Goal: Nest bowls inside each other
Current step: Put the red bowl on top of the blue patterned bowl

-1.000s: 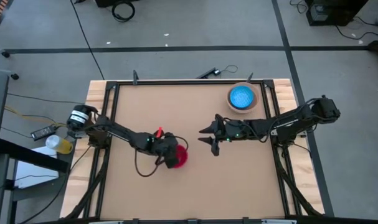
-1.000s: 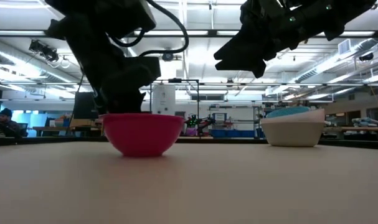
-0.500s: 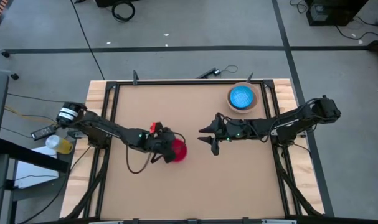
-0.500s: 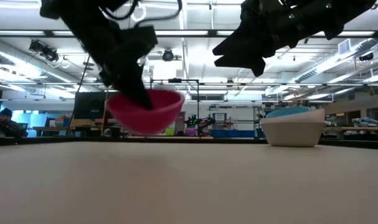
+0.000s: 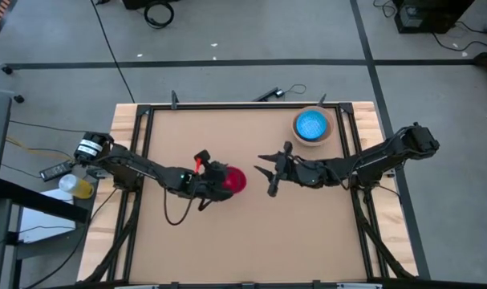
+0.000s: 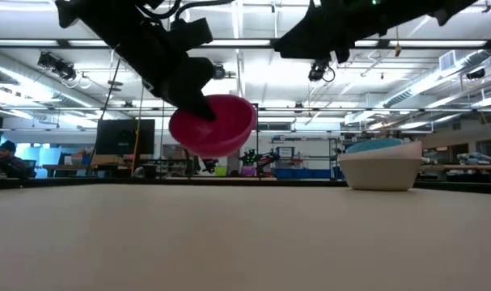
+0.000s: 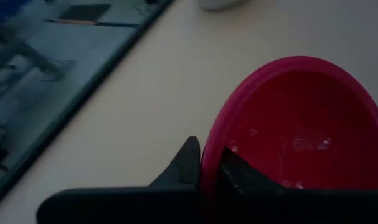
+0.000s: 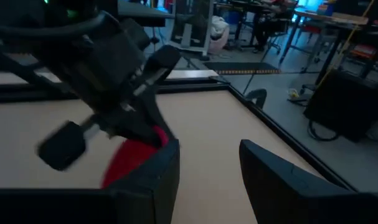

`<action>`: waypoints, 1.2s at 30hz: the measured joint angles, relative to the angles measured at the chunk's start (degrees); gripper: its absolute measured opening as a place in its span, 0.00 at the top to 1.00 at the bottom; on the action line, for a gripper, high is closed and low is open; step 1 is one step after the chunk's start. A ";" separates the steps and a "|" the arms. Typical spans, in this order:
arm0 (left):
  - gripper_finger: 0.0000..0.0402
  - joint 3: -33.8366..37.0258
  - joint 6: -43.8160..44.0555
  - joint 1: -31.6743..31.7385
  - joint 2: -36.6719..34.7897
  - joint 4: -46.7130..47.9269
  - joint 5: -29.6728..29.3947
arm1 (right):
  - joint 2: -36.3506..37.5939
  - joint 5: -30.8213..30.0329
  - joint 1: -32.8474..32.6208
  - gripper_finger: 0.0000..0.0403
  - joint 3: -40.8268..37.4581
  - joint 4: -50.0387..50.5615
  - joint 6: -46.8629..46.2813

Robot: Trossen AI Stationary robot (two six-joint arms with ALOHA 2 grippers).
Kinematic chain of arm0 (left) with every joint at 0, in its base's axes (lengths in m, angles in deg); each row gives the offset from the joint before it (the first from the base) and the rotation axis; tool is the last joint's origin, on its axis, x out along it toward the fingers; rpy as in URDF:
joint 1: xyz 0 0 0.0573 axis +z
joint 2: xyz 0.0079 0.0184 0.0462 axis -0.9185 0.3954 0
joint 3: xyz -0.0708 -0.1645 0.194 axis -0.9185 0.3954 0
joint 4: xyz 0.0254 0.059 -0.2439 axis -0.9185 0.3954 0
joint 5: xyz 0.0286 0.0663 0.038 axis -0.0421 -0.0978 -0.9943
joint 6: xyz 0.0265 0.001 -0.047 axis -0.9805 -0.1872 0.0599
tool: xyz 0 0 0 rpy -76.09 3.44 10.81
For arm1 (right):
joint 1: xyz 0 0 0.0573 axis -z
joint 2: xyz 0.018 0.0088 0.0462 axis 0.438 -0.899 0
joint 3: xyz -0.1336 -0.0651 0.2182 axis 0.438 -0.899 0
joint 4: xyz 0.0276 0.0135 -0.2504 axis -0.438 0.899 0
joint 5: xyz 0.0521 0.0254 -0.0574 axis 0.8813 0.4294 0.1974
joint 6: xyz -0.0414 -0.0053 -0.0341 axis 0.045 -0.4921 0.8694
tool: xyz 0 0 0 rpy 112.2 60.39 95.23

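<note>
The left gripper (image 5: pixel 219 178) has its jaws clamped on the rim of the magenta-red bowl (image 5: pixel 233 181), one finger inside, one outside, and holds it tilted clear of the table (image 5: pixel 227 241) near its middle. The stack of nested bowls (image 5: pixel 312 126) sits at the far right, light blue innermost in a grey-white shell, so the carry runs first to the right gripper (image 5: pixel 269 173), which hangs between the two with jaws spread and empty. The bowls are smooth, glossy, round plastic; the table is matte tan board.
</note>
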 joint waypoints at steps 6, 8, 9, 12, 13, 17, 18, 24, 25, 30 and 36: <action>0.96 0.01 -0.60 1.64 0.00 -4.13 -4.53 | -0.84 0.32 0.23 0.57 2.27 0.72 0.04; 0.96 0.00 -0.94 1.98 0.00 -4.90 -4.58 | -2.34 0.12 0.60 0.57 2.62 0.81 0.97; 0.96 0.00 -1.93 2.08 0.00 -5.28 -4.54 | -3.38 0.09 0.89 0.57 3.05 0.80 0.98; 0.96 0.00 -6.95 1.73 0.00 -5.84 -4.39 | -6.84 2.31 1.57 0.57 3.91 1.66 -0.82; 0.96 0.00 -8.02 1.48 0.00 -6.07 -4.33 | -8.04 3.31 1.76 0.57 4.42 1.65 -1.09; 0.96 -0.02 -10.97 0.76 0.00 -6.70 -4.25 | -11.05 2.20 1.91 0.57 7.00 2.02 1.45; 0.96 -0.02 -11.70 0.77 0.00 -6.85 -4.26 | -11.69 1.05 1.91 0.57 7.65 2.74 2.50; 0.96 -0.02 -25.08 0.93 0.00 -8.91 -4.47 | -15.72 -1.09 2.01 0.57 11.16 3.38 6.20; 0.96 -0.02 -26.72 0.95 0.00 -9.41 -4.83 | -16.12 -1.05 2.01 0.57 11.58 3.48 6.93; 0.96 -0.06 -32.19 0.93 0.00 -14.06 -5.83 | -18.64 -5.80 2.45 0.57 13.25 4.52 9.08; 0.96 0.02 -33.48 1.15 0.07 -19.05 -6.76 | -19.52 -9.13 4.10 0.59 13.79 6.18 9.89</action>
